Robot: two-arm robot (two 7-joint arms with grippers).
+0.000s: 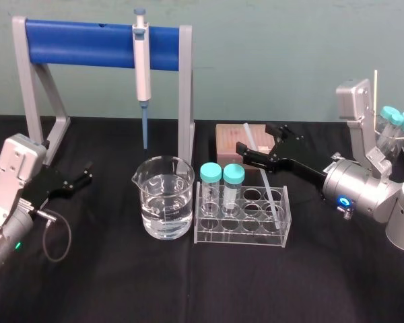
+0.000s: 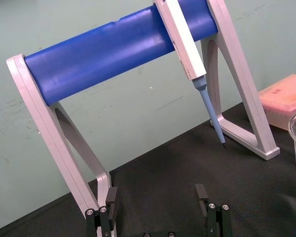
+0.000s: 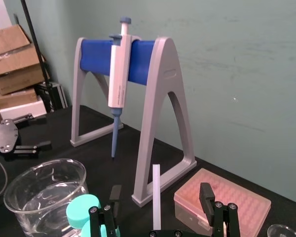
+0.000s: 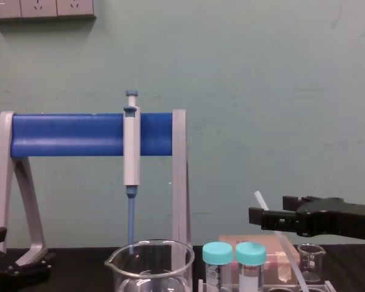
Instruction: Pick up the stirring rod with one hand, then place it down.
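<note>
1. I was at the approach-to-grasp step. My right gripper (image 1: 261,141) reached in from the right, over the far right end of the clear tube rack (image 1: 242,232) and just in front of the pink tip box (image 1: 230,138)
2. The stirring rod (image 3: 156,197) stood leaning in the rack, its lower end down in a hole at the rack's right end and its upper end tilted back towards the pink tip box. It had not been lifted
3. My right gripper's fingers (image 3: 205,193) were spread wide, one on each side of the rod. The rod stood near the middle of the gap, and neither finger appeared to touch it
4. My left gripper (image 1: 86,173) sat parked low on the left by the foot of the pipette stand (image 1: 87,33), fingers apart and holding nothing, well apart from the rack
5. As I judged it, the next move was to close squarely on the rod, since a thin, smooth rod could slip or pivot. Then I would draw it out along its own lean, so the lower end cleared the hole without dragging the rack, the capped tubes (image 1: 222,176) or the beaker (image 1: 165,198) just beside it
</note>
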